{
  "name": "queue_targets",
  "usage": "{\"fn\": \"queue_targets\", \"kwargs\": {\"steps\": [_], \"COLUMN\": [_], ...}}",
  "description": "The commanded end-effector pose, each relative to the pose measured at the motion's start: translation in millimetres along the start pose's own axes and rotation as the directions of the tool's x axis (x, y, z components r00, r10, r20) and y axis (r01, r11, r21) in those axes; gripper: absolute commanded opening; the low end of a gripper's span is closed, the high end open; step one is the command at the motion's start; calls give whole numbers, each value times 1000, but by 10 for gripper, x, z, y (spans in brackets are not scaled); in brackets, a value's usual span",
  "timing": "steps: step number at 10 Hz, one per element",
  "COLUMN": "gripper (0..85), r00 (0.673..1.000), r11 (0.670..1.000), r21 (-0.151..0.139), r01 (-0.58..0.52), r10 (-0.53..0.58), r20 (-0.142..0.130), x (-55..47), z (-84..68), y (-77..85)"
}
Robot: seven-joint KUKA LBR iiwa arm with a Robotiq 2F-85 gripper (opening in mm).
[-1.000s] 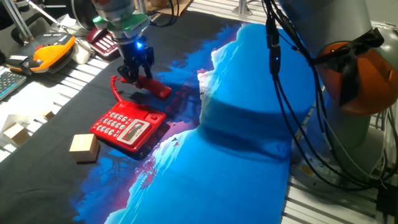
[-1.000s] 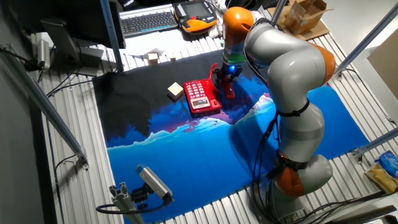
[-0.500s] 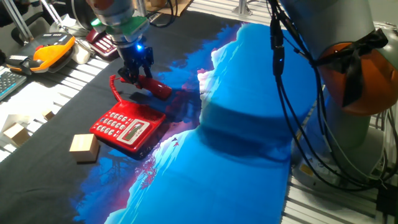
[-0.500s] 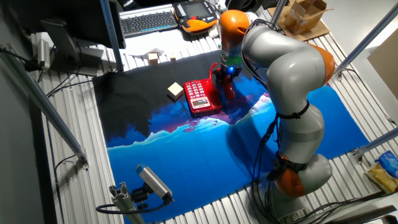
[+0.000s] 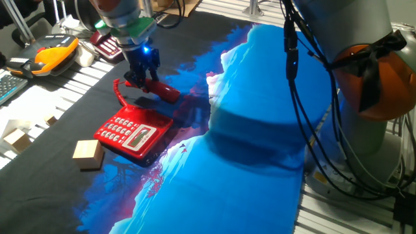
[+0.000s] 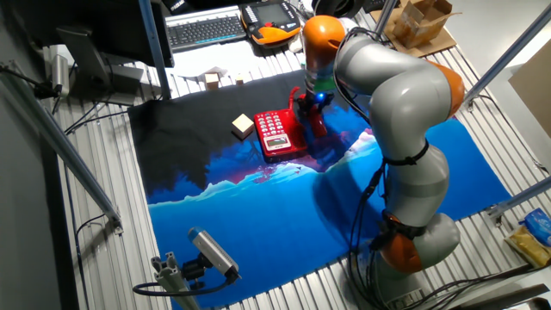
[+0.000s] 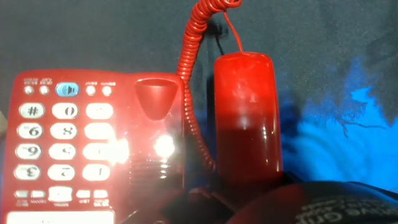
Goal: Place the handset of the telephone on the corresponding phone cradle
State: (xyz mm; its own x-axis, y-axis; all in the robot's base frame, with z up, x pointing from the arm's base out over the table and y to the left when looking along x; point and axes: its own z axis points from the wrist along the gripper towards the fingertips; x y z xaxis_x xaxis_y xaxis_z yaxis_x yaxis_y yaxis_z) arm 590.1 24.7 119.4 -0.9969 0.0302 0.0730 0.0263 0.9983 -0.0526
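The bright red telephone (image 5: 133,132) lies on the dark cloth with its keypad up and its cradle (image 7: 152,121) bare. The red handset (image 5: 160,90) is just beside it, on the side away from the keypad, joined by a red coiled cord (image 5: 120,92). My gripper (image 5: 143,78) stands over one end of the handset and is shut on it, low above the cloth. In the hand view the handset (image 7: 244,118) runs parallel to the telephone (image 7: 68,137), with the cord (image 7: 191,74) between them. In the other fixed view my gripper (image 6: 310,105) is over the handset (image 6: 315,126), beside the telephone (image 6: 277,133).
A wooden block (image 5: 87,155) lies next to the telephone, with more blocks (image 5: 16,138) at the table's edge. A darker maroon phone (image 5: 106,44) and an orange pendant (image 5: 55,55) sit behind my gripper. A blue cloth (image 5: 260,130) covers the rest of the table.
My gripper is holding still with the handset in it. The telephone has not moved.
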Motion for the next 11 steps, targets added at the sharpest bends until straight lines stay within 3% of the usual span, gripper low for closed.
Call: {"fn": "queue_targets", "kwargs": {"steps": [1,3,4,7,9,11], "gripper": [0,0,0,0,0,0], "r00": [1000,998,997,996,996,997], "r11": [1000,999,998,997,997,998], "r21": [-8,-8,-3,18,5,14], "r01": [-10,-50,-65,-76,-72,-66], "r10": [10,50,65,77,72,67], "r20": [-3,-31,-44,-41,-46,-33], "x": [0,-6,-45,-87,-91,-61], "z": [1,-10,-80,-154,-98,22], "y": [-3,17,152,545,605,625]}}
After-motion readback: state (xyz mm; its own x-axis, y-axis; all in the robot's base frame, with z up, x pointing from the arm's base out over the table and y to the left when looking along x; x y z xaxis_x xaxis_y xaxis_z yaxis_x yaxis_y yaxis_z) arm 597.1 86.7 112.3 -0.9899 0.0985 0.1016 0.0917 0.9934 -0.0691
